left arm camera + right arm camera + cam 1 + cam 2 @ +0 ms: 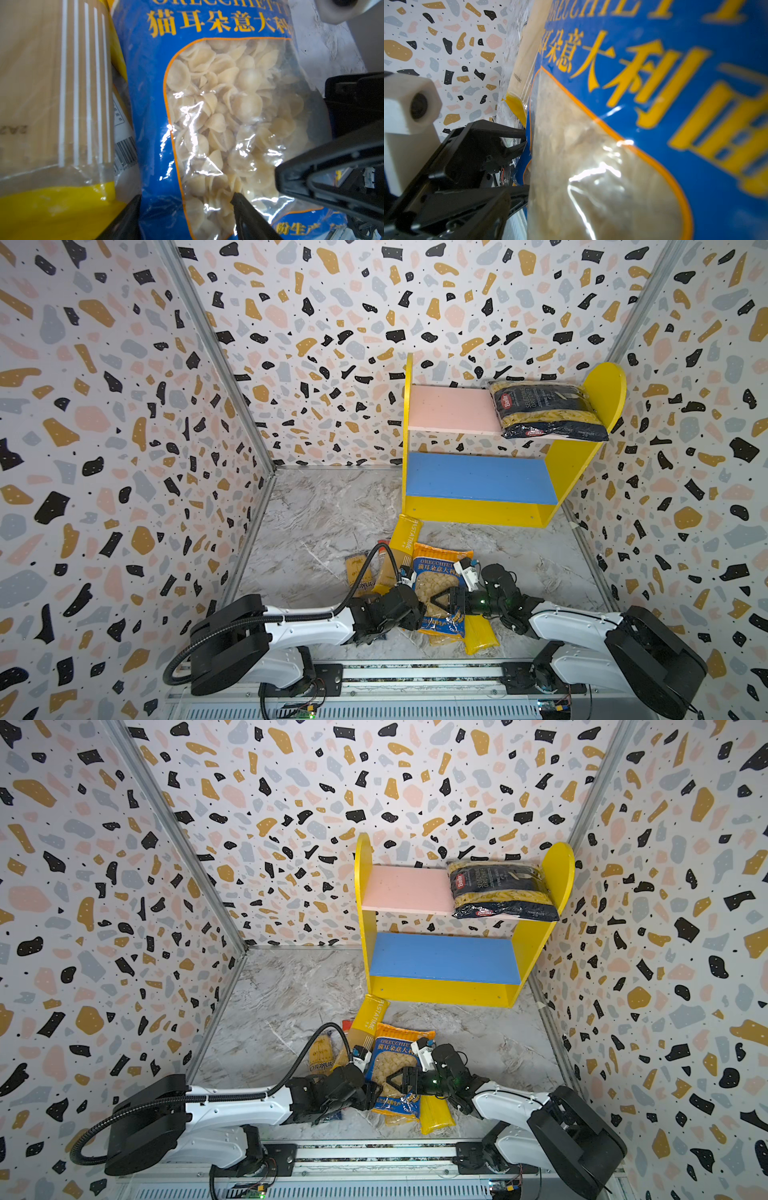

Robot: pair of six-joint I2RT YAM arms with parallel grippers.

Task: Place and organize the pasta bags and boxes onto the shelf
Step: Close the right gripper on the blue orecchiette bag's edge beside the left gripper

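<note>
Left wrist view: shows the left gripper (187, 196) astride the left margin of the orecchiette bag (207, 116), one fingertip (243, 209) down on the clear window, its mate in the gap beside a yellow spaghetti pack (52, 93). Stands partly apart with film between; cannot tell whether truly pinched. Finds the right gripper (436, 600) in a top view on the opposite side, rolled on edge, upper finger over the same window, lower one hidden. Looks spread wide, no hold visible. Puts both arms level at the bag's near half, left at the left edge, right at the right.

Lies flat at the near centre of the marble table (316, 522), long axis running near to far, orange top end pointing away towards the shelf (473, 512). Touches a second yellow pack (480, 637) at its near right corner.

Farther off and to the right: shelf by the back wall, blue lower board (478, 481) with nothing showing on it, pink upper board (449, 408) carrying the navy Barilla bag (544, 414) at its right end. Judged from that: a lift, then a carry far and slightly right, favouring the right arm as the closer to the shelf, and probably a turn of the bag to lie along a board
</note>
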